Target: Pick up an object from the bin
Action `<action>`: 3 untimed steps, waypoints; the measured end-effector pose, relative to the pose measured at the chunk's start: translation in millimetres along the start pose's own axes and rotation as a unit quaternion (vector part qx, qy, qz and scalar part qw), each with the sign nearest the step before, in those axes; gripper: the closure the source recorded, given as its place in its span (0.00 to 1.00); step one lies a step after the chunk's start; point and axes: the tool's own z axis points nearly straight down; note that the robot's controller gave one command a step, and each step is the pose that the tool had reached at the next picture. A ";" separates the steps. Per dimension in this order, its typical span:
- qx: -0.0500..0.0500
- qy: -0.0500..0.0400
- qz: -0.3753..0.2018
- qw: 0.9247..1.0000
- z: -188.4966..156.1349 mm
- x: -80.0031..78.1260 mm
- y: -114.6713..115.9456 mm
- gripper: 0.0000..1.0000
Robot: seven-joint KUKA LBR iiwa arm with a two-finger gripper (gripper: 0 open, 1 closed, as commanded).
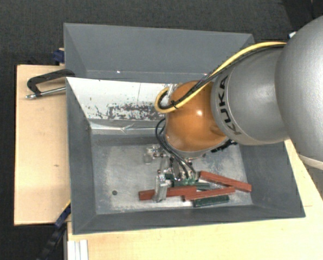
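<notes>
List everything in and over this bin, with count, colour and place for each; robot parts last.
bin: one, grey metal, middle of the view.
flat sticks: two, red-brown, lying along the floor near the front wall, the left one under the gripper.
another flat stick: one, red-brown, angled at the right of the floor.
dark sticks: two, dark green, one just in front of the red-brown ones, one among them.
speck: one, dark, left part of the floor; too small to identify.
gripper: one, metallic, down over the leftmost flat stick.
wrist cover: one, orange, above the gripper.
cable: one, yellow, along the arm.
arm: one, grey, reaching in from the right.
</notes>
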 end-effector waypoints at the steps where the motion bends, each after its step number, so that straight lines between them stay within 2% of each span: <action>1: -0.001 -0.002 0.018 1.000 11.5 14.8 -6.1 0.00; 2: 0.000 -0.002 -0.107 0.994 24.1 19.8 -21.2 1.00; 3: 0.000 -0.002 -0.107 0.994 24.1 19.7 -21.3 1.00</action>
